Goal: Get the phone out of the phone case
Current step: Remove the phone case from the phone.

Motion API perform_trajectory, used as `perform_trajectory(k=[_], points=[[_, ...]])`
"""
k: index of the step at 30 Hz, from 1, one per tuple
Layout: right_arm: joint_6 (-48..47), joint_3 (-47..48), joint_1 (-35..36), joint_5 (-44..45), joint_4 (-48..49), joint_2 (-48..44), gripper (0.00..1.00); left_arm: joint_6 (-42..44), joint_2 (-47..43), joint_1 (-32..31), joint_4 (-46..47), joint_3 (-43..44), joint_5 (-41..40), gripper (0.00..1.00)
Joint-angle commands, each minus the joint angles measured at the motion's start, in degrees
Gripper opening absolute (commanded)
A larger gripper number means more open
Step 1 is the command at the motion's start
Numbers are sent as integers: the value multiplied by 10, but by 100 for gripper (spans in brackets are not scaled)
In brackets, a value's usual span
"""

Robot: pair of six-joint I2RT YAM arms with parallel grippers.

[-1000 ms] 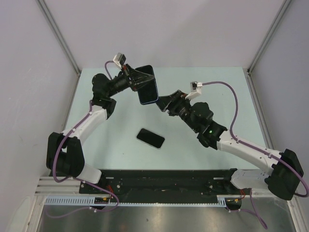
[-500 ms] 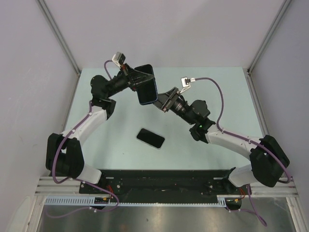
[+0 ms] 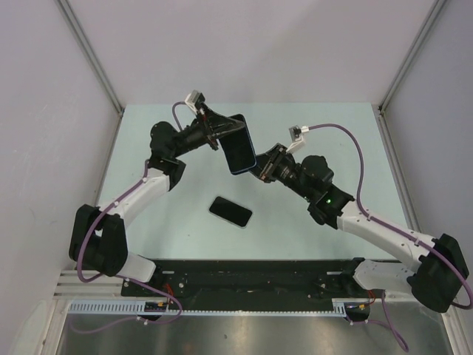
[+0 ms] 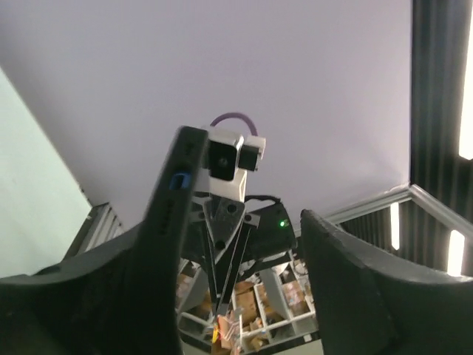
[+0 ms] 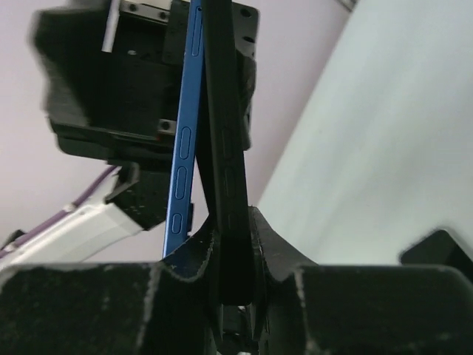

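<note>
1. I judge the task part done: the blue phone and the black phone case are parted at one end but meet at the other, both held up above the table [image 3: 332, 133]
2. My right claw [image 5: 233, 229] is pinched tight on the case's edge
3. My left claw [image 3: 222, 133] shows its jaws wide apart with the phone against one finger; whether it grips, I cannot tell
4. Left to do: pull the two fully apart
</note>
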Motion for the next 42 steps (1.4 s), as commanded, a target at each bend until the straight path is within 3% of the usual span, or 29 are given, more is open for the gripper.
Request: perform_trajectory(k=[1,5,7,19,22,29,34,42], points=[[-29,-38,-39,98,-134,-19,0,3,-34,-2,31,-1,14,80],[-17,-64,-64,92,-129,-37,0,7,-14,-3,36,-15,14,98],[-11,-70,-78,88,-129,-41,0,12,1,-3,33,-20,17,100],[-5,-107,-161,69,-89,-27,0,35,130,-4,39,-40,25,100],[-42,-106,-171,107,-116,-30,0,39,140,-3,40,-43,27,100],[-129,-96,-182,182,-221,-34,0,121,135,0,-76,-19,27,100],[-182,-73,-182,238,-312,4,0,150,132,0,-115,-11,27,100],[-206,-53,-180,264,-362,86,3,190,130,0,-170,16,21,100]])
